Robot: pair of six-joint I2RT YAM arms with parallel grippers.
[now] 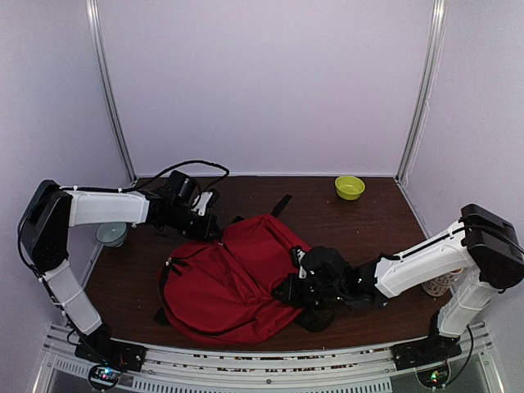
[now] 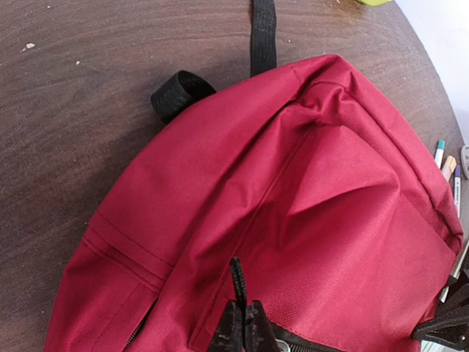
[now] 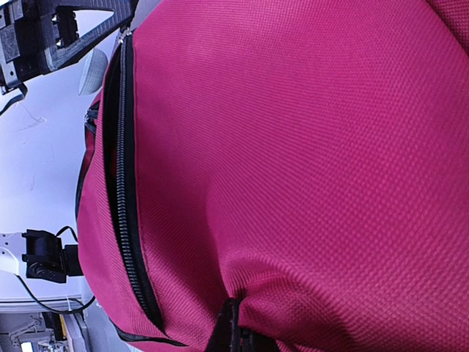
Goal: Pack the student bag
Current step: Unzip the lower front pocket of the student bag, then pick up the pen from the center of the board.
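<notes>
While the student bag (image 1: 225, 282) lies flat mid-bench (image 1: 368, 225), the overhead view shows the left gripper (image 1: 211, 228) at its far-left edge and the right gripper (image 1: 288, 291) at its near-right side. Unzipping looks like the step in hand.

From the left wrist, the jaws are pinched shut on a black pull tab (image 2: 236, 277). Some pens (image 2: 447, 167) are cut off by the frame edge.

From the right wrist, the jaws seem closed on red fabric beside the zipper (image 3: 124, 191), though the tips barely show. The next move calls for opening both grippers and letting go of the fabric and the pull.
</notes>
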